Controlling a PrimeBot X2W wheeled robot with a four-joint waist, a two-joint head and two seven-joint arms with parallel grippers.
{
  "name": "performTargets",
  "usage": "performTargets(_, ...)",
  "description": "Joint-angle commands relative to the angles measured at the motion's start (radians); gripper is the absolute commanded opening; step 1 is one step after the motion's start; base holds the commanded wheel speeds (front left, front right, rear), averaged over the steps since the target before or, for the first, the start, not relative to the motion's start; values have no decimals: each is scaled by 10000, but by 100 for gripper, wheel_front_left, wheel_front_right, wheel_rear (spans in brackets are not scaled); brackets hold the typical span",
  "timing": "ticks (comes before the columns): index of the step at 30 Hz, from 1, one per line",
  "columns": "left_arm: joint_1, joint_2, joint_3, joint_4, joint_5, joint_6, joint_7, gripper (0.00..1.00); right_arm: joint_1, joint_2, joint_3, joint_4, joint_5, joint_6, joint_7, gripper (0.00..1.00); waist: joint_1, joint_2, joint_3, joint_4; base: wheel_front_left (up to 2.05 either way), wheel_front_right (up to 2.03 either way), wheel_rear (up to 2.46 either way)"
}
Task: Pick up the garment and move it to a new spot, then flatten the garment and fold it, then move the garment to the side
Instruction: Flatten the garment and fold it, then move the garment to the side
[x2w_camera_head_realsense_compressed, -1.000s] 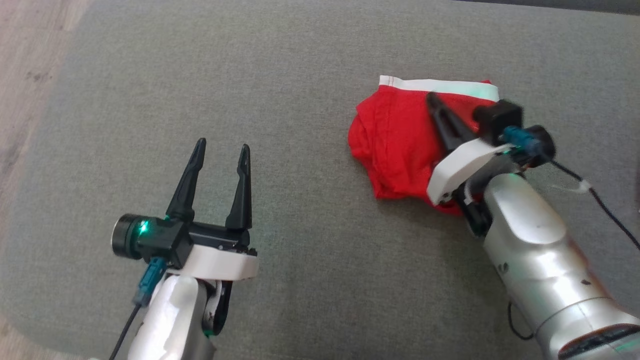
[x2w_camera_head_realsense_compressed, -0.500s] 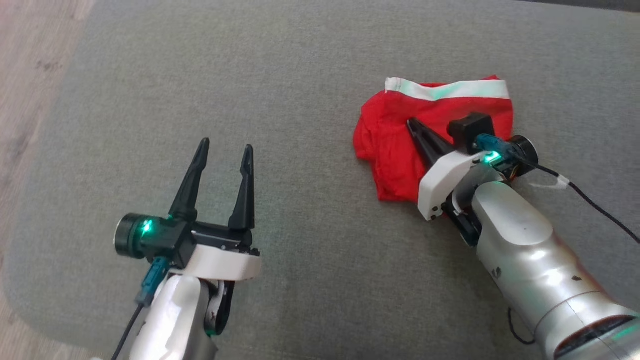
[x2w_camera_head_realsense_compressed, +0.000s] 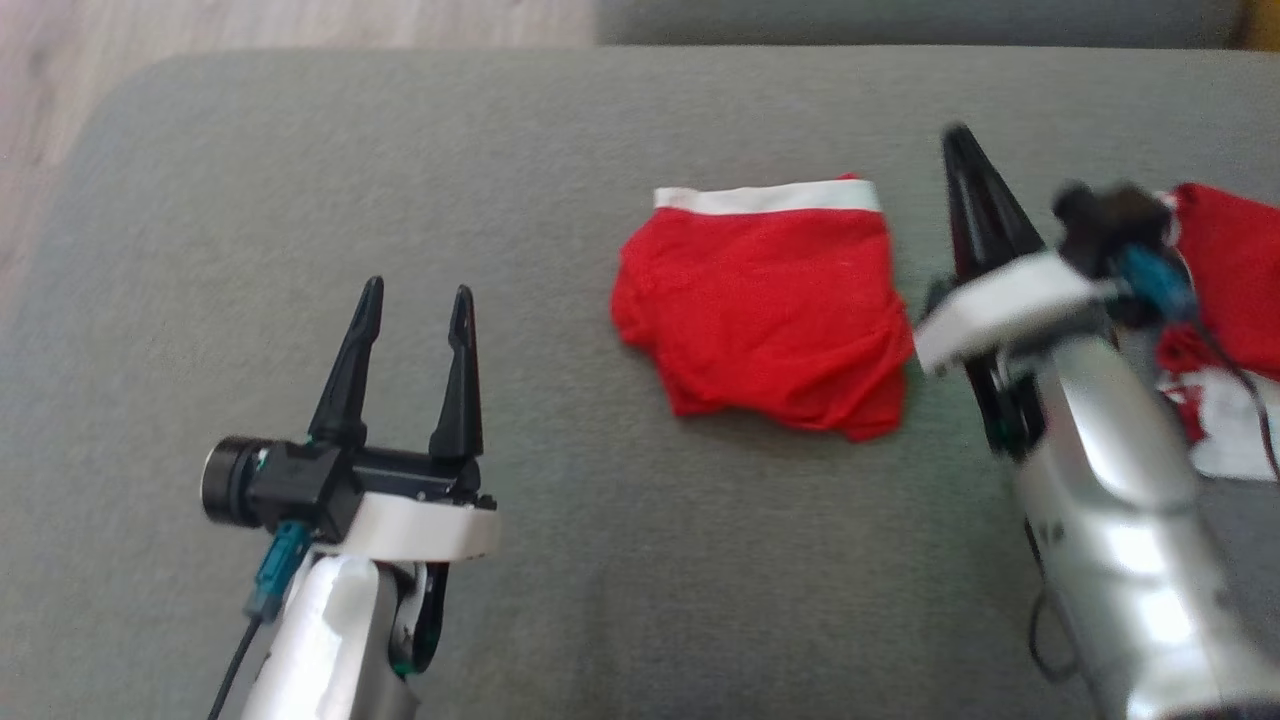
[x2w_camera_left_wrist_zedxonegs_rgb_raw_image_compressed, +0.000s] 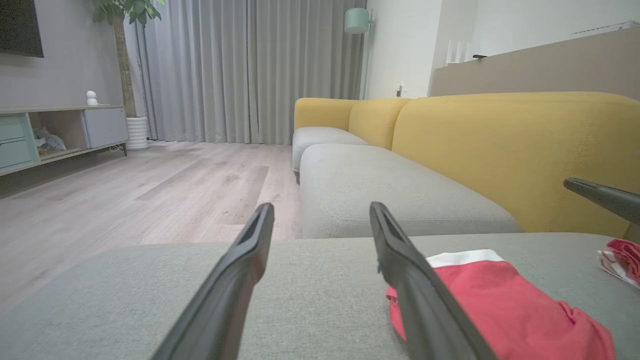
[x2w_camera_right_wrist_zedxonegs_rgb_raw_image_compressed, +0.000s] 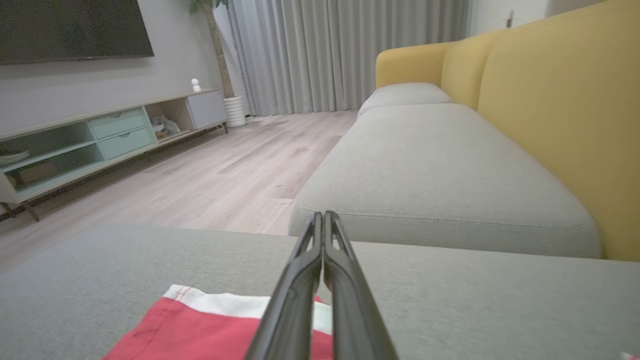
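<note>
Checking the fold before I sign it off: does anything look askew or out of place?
Slightly. The red garment lies folded with its waistband straight, but its lower edge is ragged, with layers sticking out unevenly. Another red-and-white cloth lies crumpled on the cushion, beyond the right gripper.

Saw plain red on the garment (x2w_camera_head_realsense_compressed: 760, 320), with a white band along its far edge. Found an unpatterned grey weave, faintly green, over the seat cushion (x2w_camera_head_realsense_compressed: 560, 580). Noted black fingers on the left gripper (x2w_camera_head_realsense_compressed: 417, 290) and the right gripper (x2w_camera_head_realsense_compressed: 958, 135), white collars behind them, silver forearms and a teal plug at each wrist. Caught red and white as well on a second cloth (x2w_camera_head_realsense_compressed: 1235, 270). Marked mustard yellow on the sofa back (x2w_camera_left_wrist_zedxonegs_rgb_raw_image_compressed: 500, 150), pale grey-brown wood grain on the floor (x2w_camera_left_wrist_zedxonegs_rgb_raw_image_compressed: 125, 200), light grey on the pleated curtains (x2w_camera_left_wrist_zedxonegs_rgb_raw_image_compressed: 225, 70), mint green on the lamp shade (x2w_camera_left_wrist_zedxonegs_rgb_raw_image_compressed: 356, 20) and the cabinet drawers (x2w_camera_right_wrist_zedxonegs_rgb_raw_image_compressed: 115, 132), and black on the wall screen (x2w_camera_right_wrist_zedxonegs_rgb_raw_image_compressed: 75, 27).
</note>
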Motion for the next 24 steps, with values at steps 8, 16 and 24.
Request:
performTargets(8, 225, 77, 552, -365, -118, 150, -51, 100, 2378, 191, -848, -2371, -531, -7, -92, 0, 1, 0, -665, -1065, 0, 0, 0)
performTargets(16, 646, 77, 508, -217, -226, 217, -51, 100, 4621, 191, -1231, -3879, -166, -7, -83, 100, 1, 0, -962, -1377, 0, 0, 0)
performTargets(24, 801, 77, 512, -118, -223, 215, -51, 100, 5183, 191, -1178, -4374, -9, -7, 90, 100, 1, 0, -1066, -1464, 0, 0, 0)
